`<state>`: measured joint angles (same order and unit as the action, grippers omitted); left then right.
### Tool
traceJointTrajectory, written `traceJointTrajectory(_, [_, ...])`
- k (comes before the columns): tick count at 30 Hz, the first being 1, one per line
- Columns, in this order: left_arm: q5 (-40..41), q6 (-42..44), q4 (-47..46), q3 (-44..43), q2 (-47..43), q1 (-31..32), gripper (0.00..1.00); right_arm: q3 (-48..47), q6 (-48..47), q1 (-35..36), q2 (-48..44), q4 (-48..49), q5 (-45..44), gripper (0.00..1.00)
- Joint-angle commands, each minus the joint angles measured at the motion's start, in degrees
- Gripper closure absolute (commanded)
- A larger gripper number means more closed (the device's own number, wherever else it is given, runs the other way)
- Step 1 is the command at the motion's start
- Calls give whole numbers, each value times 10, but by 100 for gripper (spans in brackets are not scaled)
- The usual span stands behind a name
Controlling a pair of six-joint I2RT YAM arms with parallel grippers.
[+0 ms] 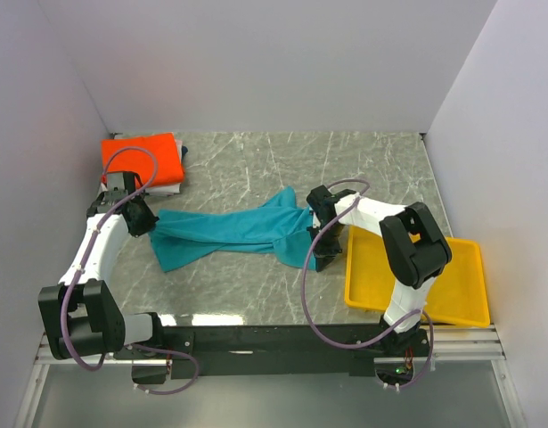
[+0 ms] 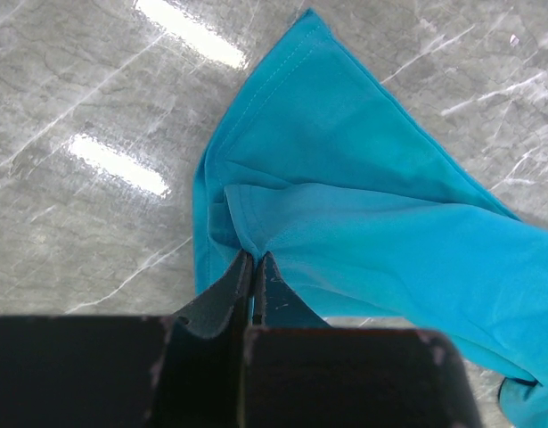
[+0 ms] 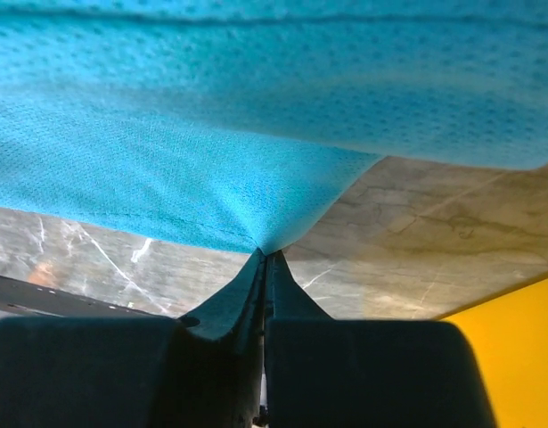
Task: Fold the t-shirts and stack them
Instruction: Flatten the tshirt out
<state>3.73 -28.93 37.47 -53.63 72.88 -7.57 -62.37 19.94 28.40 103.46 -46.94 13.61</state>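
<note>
A teal t-shirt [image 1: 233, 229] is held between my two grippers over the middle of the marble table. My left gripper [image 1: 151, 222] is shut on its left end; in the left wrist view the jaws [image 2: 254, 257] pinch a fold of the teal cloth [image 2: 363, 205]. My right gripper [image 1: 313, 211] is shut on its right end; in the right wrist view the jaws [image 3: 265, 253] pinch an edge of the teal cloth [image 3: 256, 116], close to the table. A folded orange t-shirt [image 1: 143, 159] lies on a stack at the back left.
A yellow tray [image 1: 452, 285] sits at the right front, beside my right arm; its corner shows in the right wrist view [image 3: 514, 348]. White and dark folded cloth [image 1: 171, 186] lies under the orange shirt. Grey walls close in the table on three sides.
</note>
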Motion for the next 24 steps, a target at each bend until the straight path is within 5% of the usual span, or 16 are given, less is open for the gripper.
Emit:
traceJointTrajectory(1, [-15,19,-17,3,-24,-2,100,-13,-3,6,-1,27,0,100])
traceJointTrajectory(9, [-12,18,-20,-16,-69,-2,100,-128,3,-36,-116,-59,-9,100])
traceJointTrajectory(14, [-21,6,-27,-68,-87,-2,100,-288,-6,-83,-128,-119,3,100])
traceJointTrajectory(24, [-32,-27,-33,-296,-91,-2,100,-610,-16,-123,-107,-134,-2,100])
